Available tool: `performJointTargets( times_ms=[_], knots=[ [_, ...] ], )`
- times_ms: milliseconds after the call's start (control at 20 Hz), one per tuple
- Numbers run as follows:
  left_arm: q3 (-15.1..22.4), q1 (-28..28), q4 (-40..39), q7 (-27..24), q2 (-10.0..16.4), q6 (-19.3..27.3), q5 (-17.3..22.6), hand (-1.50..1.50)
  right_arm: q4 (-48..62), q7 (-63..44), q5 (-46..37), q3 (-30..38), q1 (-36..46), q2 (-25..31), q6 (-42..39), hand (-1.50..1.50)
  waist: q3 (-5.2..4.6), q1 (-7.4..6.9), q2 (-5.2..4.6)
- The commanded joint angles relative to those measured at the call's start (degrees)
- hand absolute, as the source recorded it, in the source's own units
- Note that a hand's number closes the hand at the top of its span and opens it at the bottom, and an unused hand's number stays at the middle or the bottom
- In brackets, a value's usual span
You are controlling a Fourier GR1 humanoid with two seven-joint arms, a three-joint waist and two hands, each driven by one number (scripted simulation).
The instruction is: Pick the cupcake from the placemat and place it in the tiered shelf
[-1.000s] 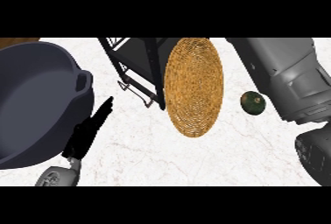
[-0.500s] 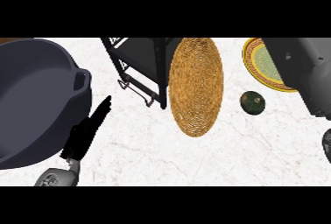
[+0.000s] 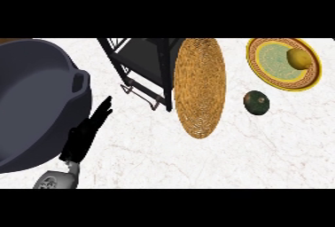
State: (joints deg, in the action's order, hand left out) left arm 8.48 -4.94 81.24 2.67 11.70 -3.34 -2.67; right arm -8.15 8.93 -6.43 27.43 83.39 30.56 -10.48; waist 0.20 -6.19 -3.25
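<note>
The woven straw placemat [image 3: 200,84] lies in the middle of the counter, and nothing shows on it. Just to its left stands the black wire tiered shelf [image 3: 145,66], its dark tray seen from above. No cupcake shows anywhere in the head view. My left hand [image 3: 86,135] rests at the lower left beside the pan, open with straight fingers pointing up. My right hand is out of the picture.
A large dark grey pan [image 3: 33,102] fills the left side. At the top right a yellow patterned plate [image 3: 278,73] carries a lemon [image 3: 300,58]. A dark green avocado [image 3: 256,102] lies on the white marble counter right of the placemat.
The right arm has pulled away to the right and left the picture, uncovering the plate with the lemon. The left hand has stayed in place.
</note>
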Motion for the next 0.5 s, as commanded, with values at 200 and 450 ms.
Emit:
performJointTargets(
  times_ms=[200, 450],
  knots=[
    [0.6, -0.2, -1.8, -0.3, -0.6, 0.1, -0.8, 0.0, -0.4, 3.3, -1.2, -0.9, -2.5, 5.2, -7.0, -1.5, -0.02, -1.26, -0.68],
    [1.1, -0.8, -0.8, 1.2, -0.9, -0.8, -0.2, 0.0, -0.4, 5.3, -3.4, -2.8, -4.7, 7.3, -9.7, -1.5, 0.03, -1.52, -0.76]
  ],
)
